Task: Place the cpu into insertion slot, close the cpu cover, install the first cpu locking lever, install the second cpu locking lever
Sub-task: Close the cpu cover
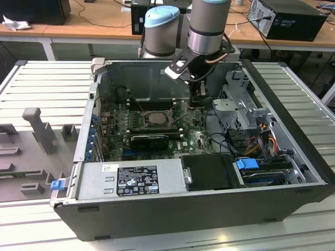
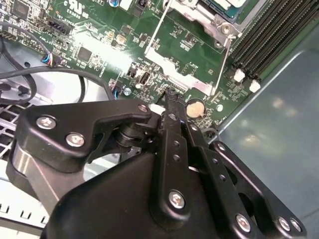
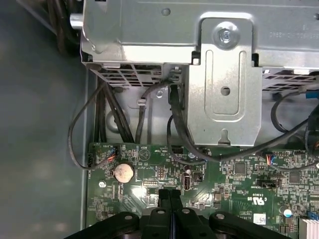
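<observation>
Hovering tool (image 3: 169, 194) clenched shut over mobo (image 3: 234, 172), insertion slot (image 1: 155, 118) nearby (contents unclear).

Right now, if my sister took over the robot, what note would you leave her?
Gripper: shut, with nothing seen between its fingers. It is low over the green board near the round battery. It is to the exterior view's right of the socket and apart from it.
Things: the chip lies in the socket, and the cover looks flat over it.
Done: the chip is in and the cover seems closed.
Left: the two locking levers. I cannot tell whether either is latched.
</observation>
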